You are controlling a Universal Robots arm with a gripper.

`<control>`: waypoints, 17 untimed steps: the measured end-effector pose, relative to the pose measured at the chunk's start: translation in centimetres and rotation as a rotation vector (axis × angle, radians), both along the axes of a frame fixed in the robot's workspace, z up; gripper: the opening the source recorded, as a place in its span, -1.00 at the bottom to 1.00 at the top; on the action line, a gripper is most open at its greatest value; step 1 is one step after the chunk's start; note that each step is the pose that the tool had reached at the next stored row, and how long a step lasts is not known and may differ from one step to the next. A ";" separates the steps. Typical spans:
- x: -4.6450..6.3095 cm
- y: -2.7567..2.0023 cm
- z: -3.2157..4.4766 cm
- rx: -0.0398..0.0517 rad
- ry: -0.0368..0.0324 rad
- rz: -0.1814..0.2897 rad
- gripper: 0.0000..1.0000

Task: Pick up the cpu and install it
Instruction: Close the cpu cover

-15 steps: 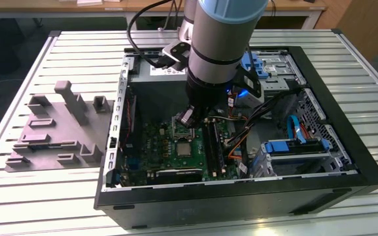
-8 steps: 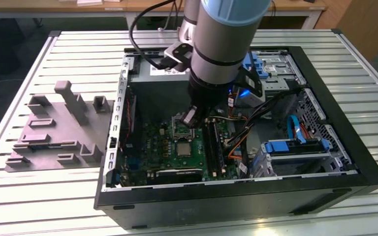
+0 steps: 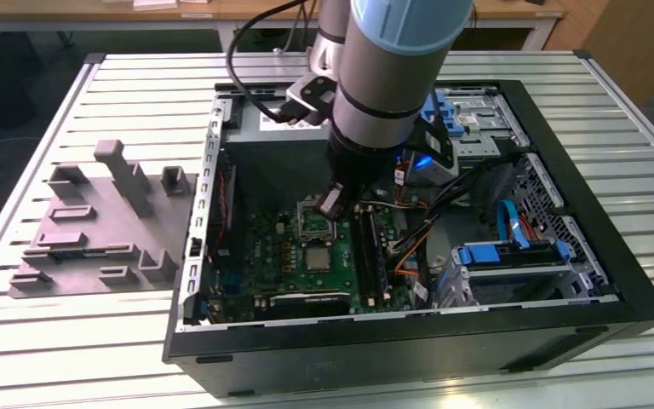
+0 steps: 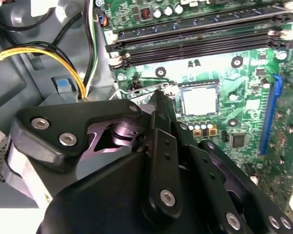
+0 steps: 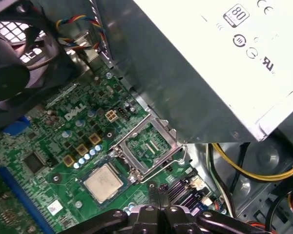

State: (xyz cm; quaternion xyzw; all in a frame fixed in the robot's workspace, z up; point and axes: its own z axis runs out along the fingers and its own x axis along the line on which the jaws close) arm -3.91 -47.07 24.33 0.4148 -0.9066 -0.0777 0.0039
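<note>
The cpu (image 3: 319,258) (image 4: 200,100) (image 5: 103,183), a small silvery square chip, lies flat in its seat on the green motherboard (image 3: 287,273). Beside it the socket's metal frame (image 5: 146,146) (image 3: 314,223) stands flipped open. My gripper (image 3: 329,207) (image 4: 158,95) (image 5: 158,189) hangs inside the computer case, a little above the board, near the open frame and apart from the cpu. Its fingers are shut together with nothing between them.
The grey power supply box (image 5: 210,58) (image 3: 287,141) rises close beside the socket. Black memory slots (image 4: 200,39), a fan (image 5: 10,73), yellow cables (image 4: 49,51) and blue drive brackets (image 3: 509,254) crowd the case. A grey plastic tray (image 3: 100,221) lies on the table, at the exterior view's left.
</note>
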 end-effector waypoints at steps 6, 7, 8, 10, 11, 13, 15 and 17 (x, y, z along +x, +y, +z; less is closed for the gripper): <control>0.6 0.49 -0.23 0.0017 0.0000 0.008 -0.79; 0.6 0.55 -0.28 0.0021 0.0000 0.010 -0.79; 0.7 0.62 -0.33 0.0021 0.0000 0.012 -0.79; 0.8 0.76 -0.48 0.0027 0.0001 0.016 -0.79; 0.9 0.81 -0.58 0.0048 0.0000 0.018 -0.79; 1.0 0.84 -0.68 0.0153 0.0000 0.022 -0.79; 1.1 0.86 -0.76 0.0347 -0.0002 0.027 -0.79; 1.1 0.91 -0.93 0.0442 -0.0003 0.035 -0.79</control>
